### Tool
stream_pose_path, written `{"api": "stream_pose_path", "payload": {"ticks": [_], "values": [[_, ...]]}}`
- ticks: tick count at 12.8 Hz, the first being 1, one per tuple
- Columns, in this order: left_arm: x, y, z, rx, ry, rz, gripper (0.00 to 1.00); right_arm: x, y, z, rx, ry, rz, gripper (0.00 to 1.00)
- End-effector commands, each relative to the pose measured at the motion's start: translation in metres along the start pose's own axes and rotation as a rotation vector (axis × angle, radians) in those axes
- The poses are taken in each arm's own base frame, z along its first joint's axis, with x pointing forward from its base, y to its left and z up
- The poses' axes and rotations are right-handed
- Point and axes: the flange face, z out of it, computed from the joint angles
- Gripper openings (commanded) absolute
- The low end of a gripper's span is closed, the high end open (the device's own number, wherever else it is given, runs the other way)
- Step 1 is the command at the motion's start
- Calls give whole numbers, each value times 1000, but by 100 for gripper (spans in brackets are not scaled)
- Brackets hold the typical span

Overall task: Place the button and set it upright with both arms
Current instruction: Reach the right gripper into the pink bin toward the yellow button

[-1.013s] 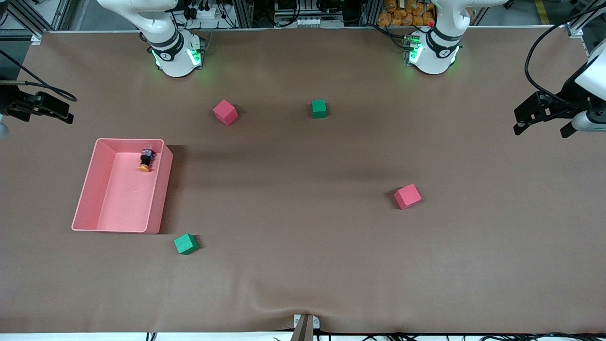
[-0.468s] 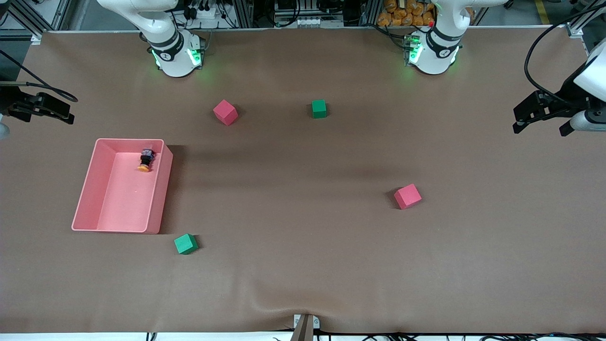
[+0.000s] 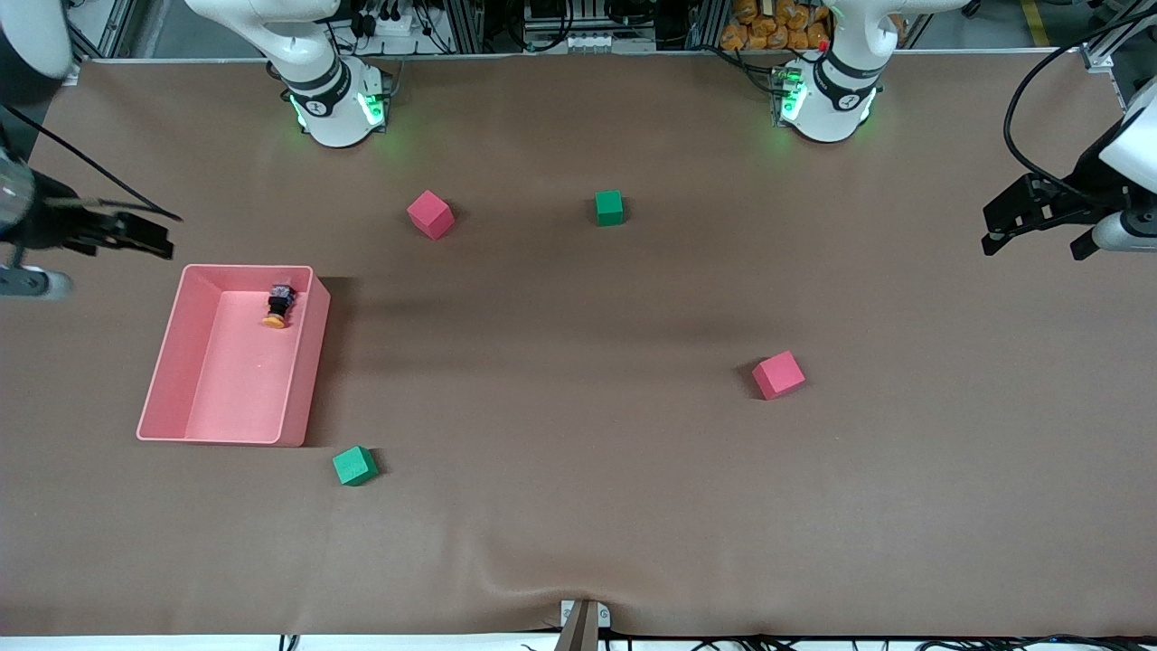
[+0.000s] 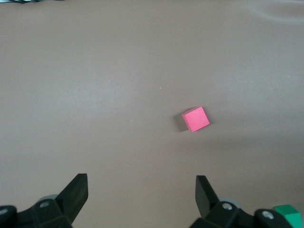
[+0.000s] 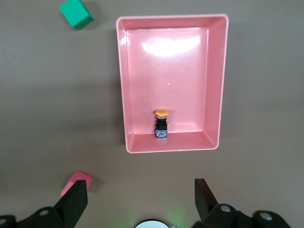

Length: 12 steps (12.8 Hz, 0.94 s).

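Note:
The button (image 3: pixel 277 306) lies on its side in the pink bin (image 3: pixel 172 348), at the bin's end nearest the robot bases, its orange cap pointing toward the front camera. The right wrist view shows it too (image 5: pixel 161 124), close to the bin's wall (image 5: pixel 171 145). My right gripper (image 3: pixel 149 237) is open and empty, in the air just outside the bin at the right arm's end of the table. My left gripper (image 3: pixel 1033 242) is open and empty, in the air at the left arm's end of the table.
A pink cube (image 3: pixel 430 214) and a green cube (image 3: pixel 609 207) sit near the bases. Another pink cube (image 3: pixel 778 374) sits toward the left arm's end. A green cube (image 3: pixel 354 466) sits by the bin's corner nearest the front camera.
My right gripper has moved in from the table's edge toward the bin. My left gripper has hardly moved. The button and cubes have not moved.

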Motion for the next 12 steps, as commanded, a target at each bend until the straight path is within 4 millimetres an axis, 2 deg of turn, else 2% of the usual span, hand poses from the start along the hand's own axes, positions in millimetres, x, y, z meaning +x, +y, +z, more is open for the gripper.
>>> {"api": "stream_pose_path", "payload": {"ticks": [1, 3, 7, 8, 12], "values": [[1, -4, 0, -5, -14, 0, 100, 5, 14, 55, 2, -13, 24, 100], [0, -4, -3, -5, -10, 2, 100, 15, 19, 87, 5, 33, 10, 100], [0, -5, -1, 5, -19, -10, 100, 37, 25, 139, 7, 2, 18, 100], [-1, -5, -1, 5, -20, -12, 100, 37, 31, 161, 10, 18, 25, 100], [-4, -6, 1, 4, -51, -10, 100, 19, 64, 274, 15, 117, -45, 100]]}}
